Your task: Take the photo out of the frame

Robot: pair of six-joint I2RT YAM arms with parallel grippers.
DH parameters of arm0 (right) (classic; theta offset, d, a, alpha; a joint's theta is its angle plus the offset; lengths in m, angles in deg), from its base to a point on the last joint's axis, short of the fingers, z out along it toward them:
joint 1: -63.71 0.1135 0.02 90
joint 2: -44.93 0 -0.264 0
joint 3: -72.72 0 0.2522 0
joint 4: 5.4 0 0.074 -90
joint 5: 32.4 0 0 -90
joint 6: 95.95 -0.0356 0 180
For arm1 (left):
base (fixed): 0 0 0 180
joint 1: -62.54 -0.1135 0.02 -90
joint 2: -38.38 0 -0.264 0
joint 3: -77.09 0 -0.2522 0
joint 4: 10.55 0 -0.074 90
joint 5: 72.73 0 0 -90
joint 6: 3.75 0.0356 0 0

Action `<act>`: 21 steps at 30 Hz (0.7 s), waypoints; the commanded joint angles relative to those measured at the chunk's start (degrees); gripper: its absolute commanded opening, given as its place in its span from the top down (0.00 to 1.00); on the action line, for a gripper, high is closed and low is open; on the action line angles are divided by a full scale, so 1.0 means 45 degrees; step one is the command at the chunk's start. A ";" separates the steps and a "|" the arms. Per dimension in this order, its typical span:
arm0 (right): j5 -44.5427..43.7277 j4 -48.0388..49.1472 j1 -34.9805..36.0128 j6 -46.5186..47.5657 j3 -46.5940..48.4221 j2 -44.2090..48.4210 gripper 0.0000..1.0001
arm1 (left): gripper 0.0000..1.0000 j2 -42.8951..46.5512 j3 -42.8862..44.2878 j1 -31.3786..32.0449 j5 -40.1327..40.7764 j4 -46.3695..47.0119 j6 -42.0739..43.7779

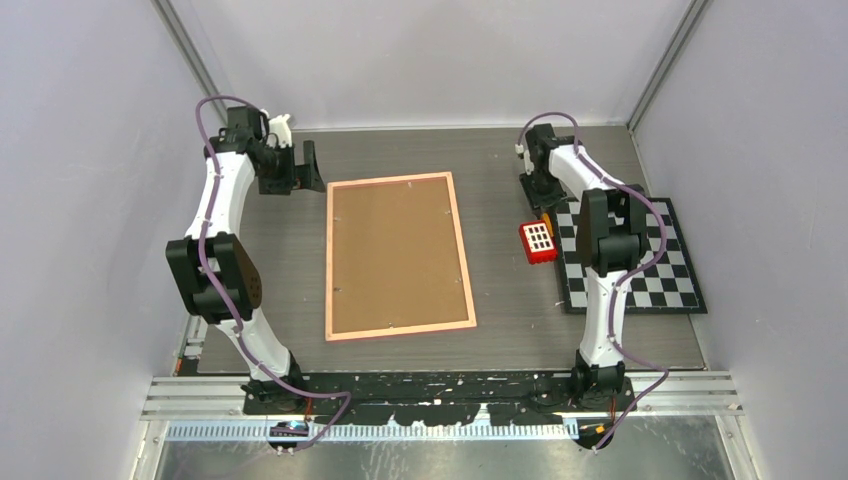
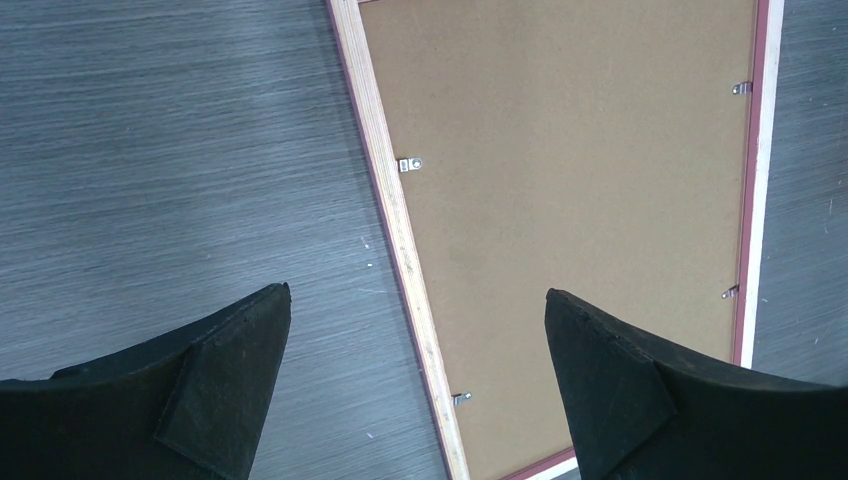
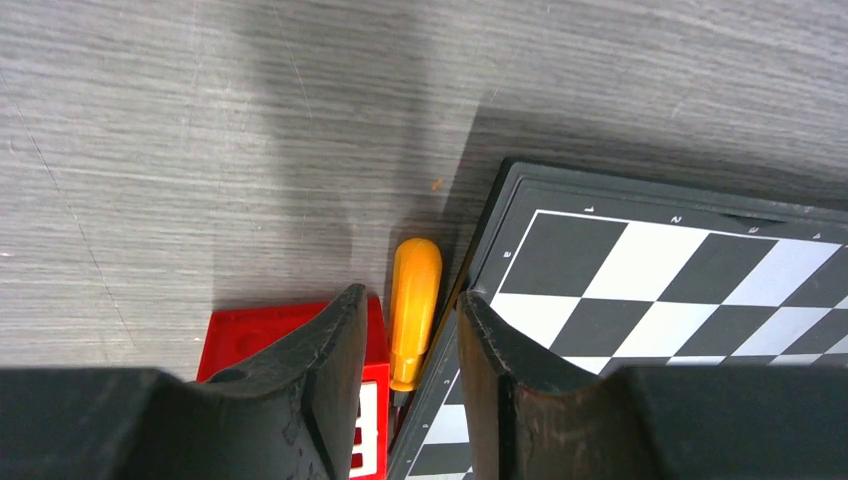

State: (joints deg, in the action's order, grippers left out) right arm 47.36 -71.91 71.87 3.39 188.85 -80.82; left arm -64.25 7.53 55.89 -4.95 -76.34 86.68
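Tabletop w/ frame face-down, brown backing clipped in.

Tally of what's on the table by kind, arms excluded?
Picture frame, back up: 1
Checkerboard: 1
Red block with white grid: 1
Orange tool handle: 1
Total: 4

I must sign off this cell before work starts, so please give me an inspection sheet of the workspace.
Surface: grey wood-grain table.
Job's things: pink-edged frame lies back up, metal clips on its back; photo not seen.
Clutter: red gridded block, orange tool handle and checkerboard at the right.
Grippers: left gripper open near frame's far-left corner; right gripper jaws apart astride the orange handle.
Cables: purple cables follow both arms.
Surroundings: pale walls.
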 commanded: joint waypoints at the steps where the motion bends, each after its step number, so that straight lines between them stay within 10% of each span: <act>1: 0.0841 -0.0030 0.0155 -0.0345 -0.0656 0.0506 0.58 | 0.00 0.0311 -0.0074 -0.0060 -0.0176 0.0352 -0.0036; 21: -0.0139 0.1239 0.0714 0.0140 -0.0672 0.0877 0.55 | 0.00 0.0141 -0.0027 -0.0044 -0.0384 0.0309 -0.0036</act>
State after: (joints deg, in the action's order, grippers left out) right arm 47.23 -68.21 74.82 3.59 185.77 -79.16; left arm -64.25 7.18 55.89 -5.08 -76.34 86.68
